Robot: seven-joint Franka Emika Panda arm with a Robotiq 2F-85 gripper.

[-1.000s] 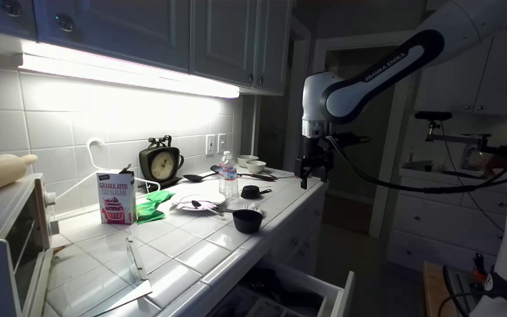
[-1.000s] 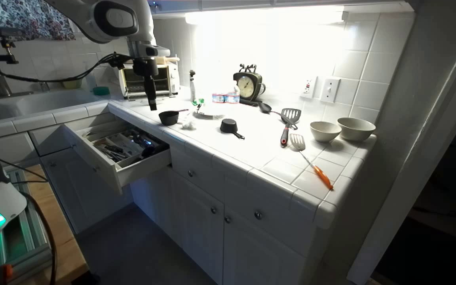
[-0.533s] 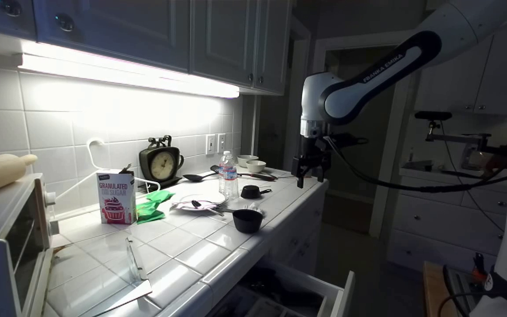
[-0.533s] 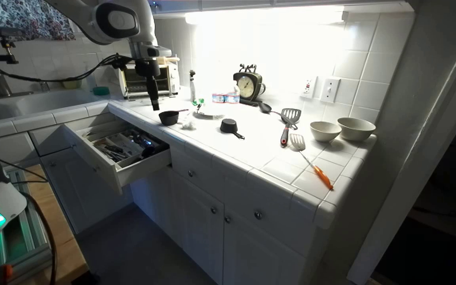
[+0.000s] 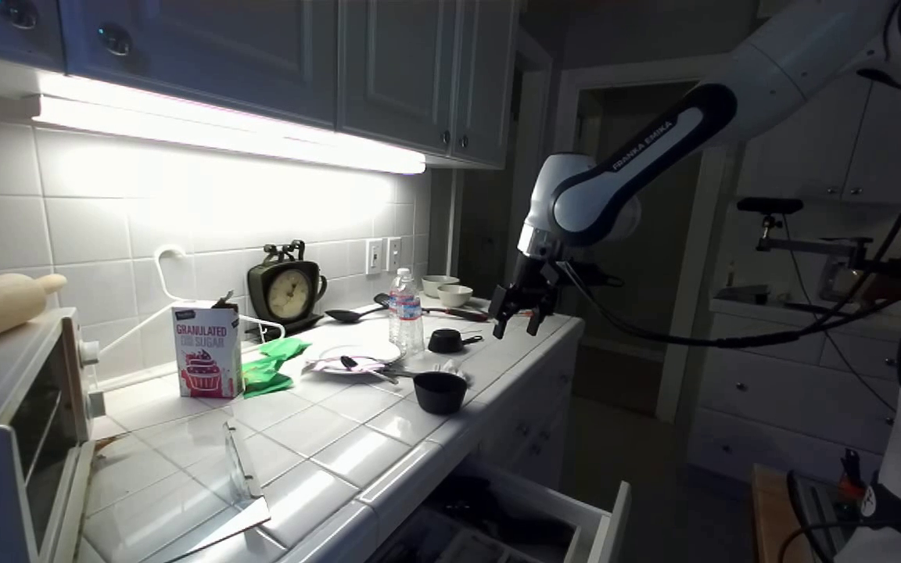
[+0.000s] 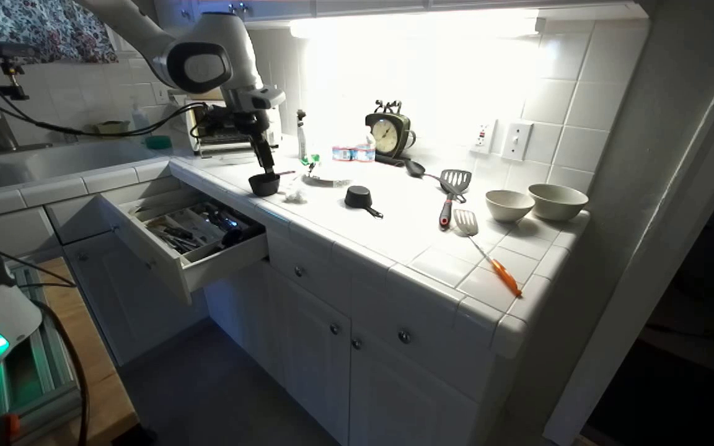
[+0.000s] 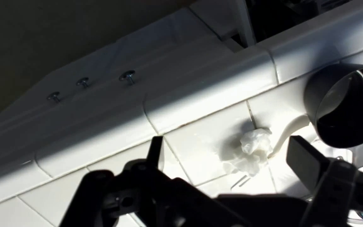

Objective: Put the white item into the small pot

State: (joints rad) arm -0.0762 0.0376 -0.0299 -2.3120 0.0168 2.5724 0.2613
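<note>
The white item (image 5: pixel 454 371) is a crumpled, thin-looking lump on the white tiled counter. It also shows in an exterior view (image 6: pixel 295 197) and in the wrist view (image 7: pixel 251 151). The small pot (image 5: pixel 440 393) stands upright beside it near the counter's front edge; it shows in an exterior view (image 6: pixel 264 184) and at the right of the wrist view (image 7: pixel 321 104). The pot's dark interior shows no clear contents. My gripper (image 5: pixel 516 330) is open and empty above the counter, tilted. In the wrist view the white item appears between the open fingers (image 7: pixel 225 138), nearer the right one, and untouched.
An upside-down dark pan (image 6: pixel 358 197) lies near the white item. A white plate (image 5: pixel 333 361) with utensils and a water bottle (image 5: pixel 408 317) stand behind. An open drawer (image 6: pixel 186 272) juts out below the counter edge. Spatulas and two bowls (image 6: pixel 509 205) are farther along.
My arm has reached forward and the gripper has tilted. The gripper moved left in an exterior view and right, over the pot, in an exterior view. The objects on the counter have not moved.
</note>
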